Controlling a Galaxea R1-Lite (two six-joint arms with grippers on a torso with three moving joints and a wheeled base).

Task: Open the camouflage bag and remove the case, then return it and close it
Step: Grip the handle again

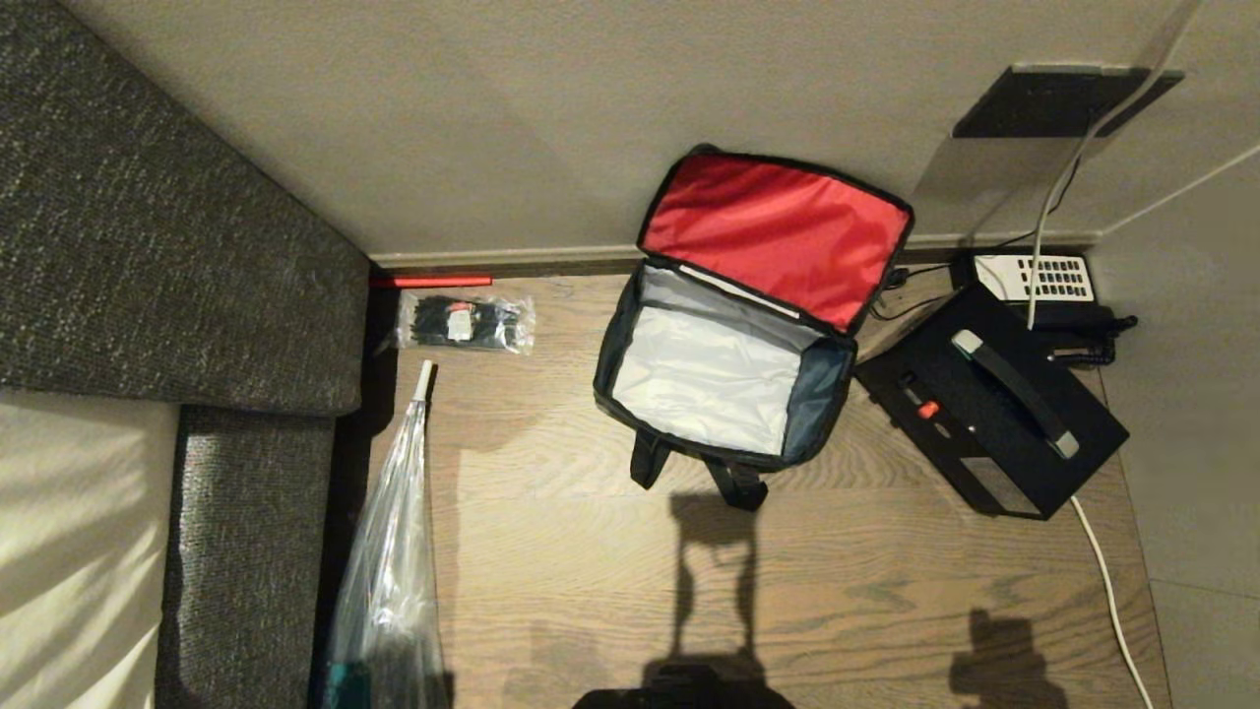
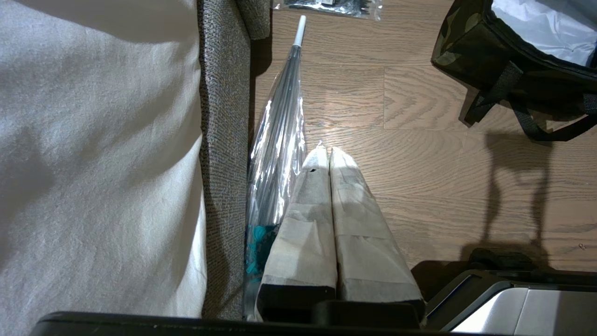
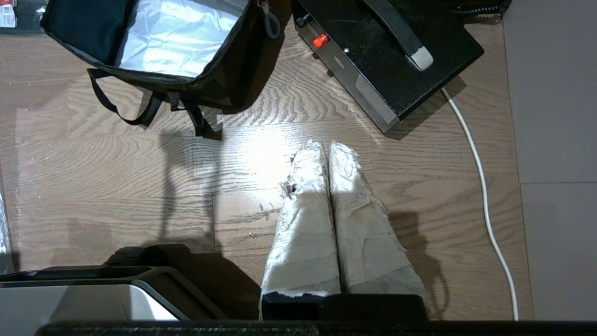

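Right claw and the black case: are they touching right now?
Apart. The right wrist view shows the right claw shut over bare wooden floor, with a strip of floor between its tips and the case.

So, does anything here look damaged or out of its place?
Yes: the case lies on the floor beside the open, empty camouflage bag, not inside it. The right gripper's finger wrapping looks frayed, with a small hole.

— Where's the camouflage bag [image 1: 724, 379]?
— On the wooden floor, lid flung back, red lining up, silver inside empty.
— The case [image 1: 989, 414]?
— Flat just beside it, black, handle up.
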